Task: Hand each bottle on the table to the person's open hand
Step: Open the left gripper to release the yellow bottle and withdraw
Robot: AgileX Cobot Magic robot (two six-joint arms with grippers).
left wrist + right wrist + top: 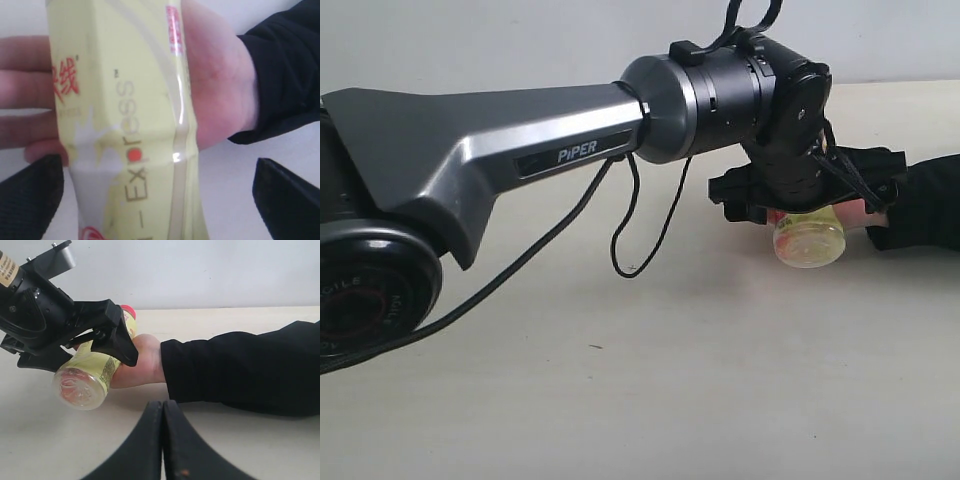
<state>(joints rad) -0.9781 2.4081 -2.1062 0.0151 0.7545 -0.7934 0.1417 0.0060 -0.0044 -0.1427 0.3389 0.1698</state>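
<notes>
Left fingers (30,197) spread wide, no grip. Between them: yellow bottle (125,100) lying on side across open palm of hand (215,85), one finger well clear of it. Hand raised above table (620,400). Right fingers (150,450) pressed together, empty, apart from bottle.

The exterior view looks from low over the bench (670,400), close behind the left arm (470,140), and faces along it toward the yellow bottle (809,240) farther off. The left wrist view faces that bottle from very near, so it fills the frame. The right wrist view, low and near, faces the bottle's base past the right end effector (162,407). All three share the bottle and the person's hand (142,362).
</notes>
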